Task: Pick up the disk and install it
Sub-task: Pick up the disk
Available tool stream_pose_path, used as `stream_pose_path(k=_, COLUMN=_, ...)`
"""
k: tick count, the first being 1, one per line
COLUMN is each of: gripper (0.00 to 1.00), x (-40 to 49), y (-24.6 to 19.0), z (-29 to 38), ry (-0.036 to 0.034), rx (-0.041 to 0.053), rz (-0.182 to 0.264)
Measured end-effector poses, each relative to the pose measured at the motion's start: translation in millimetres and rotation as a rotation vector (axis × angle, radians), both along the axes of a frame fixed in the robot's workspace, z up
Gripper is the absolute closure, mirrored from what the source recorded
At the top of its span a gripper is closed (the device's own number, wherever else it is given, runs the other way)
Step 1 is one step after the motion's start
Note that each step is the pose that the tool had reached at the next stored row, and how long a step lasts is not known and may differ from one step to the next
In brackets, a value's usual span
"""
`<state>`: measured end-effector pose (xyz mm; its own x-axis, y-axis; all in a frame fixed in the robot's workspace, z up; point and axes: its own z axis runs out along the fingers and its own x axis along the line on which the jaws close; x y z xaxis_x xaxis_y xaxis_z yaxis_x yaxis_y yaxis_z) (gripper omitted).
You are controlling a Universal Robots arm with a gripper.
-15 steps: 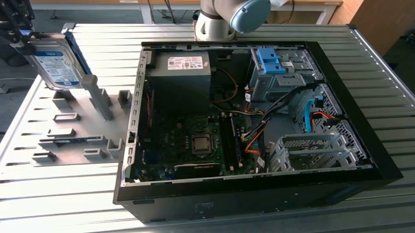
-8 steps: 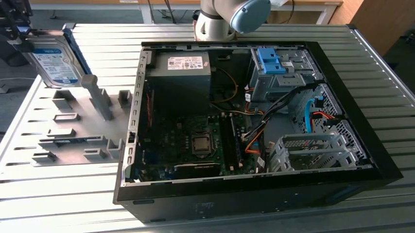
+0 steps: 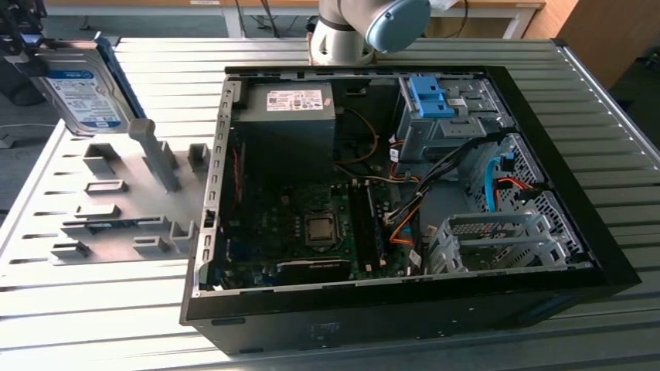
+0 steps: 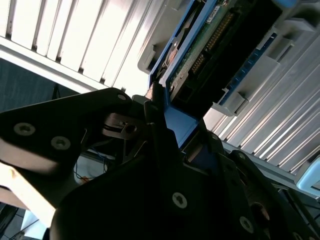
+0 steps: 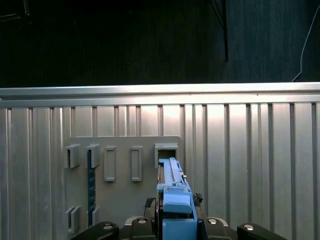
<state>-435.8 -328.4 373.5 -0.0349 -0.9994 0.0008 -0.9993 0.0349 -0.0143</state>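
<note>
Counts by kind: one disk (image 3: 88, 89); one end effector (image 5: 175, 220); one robot arm (image 3: 345, 31); one open computer case (image 3: 413, 317); one power supply box (image 3: 284, 131); one blue drive-cage latch (image 3: 433, 97); one grey fixture plate (image 3: 126, 171); one slatted tabletop (image 3: 103, 325).

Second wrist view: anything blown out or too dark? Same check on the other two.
Second wrist view: the table slats blow out to white and the foreground is near black, yet the disk reads fine. First wrist view: dark upper half, with a glare band along the table edge. Exterior view: even light, though the interior of the computer case is shadowed.
</note>
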Motion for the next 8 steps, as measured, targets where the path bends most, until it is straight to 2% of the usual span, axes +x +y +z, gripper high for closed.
stream_pose_path(k=8, gripper=0.64, x=0.0, y=0.0, z=10.7, ry=-0.0001, rx=0.0001, rz=0.0)
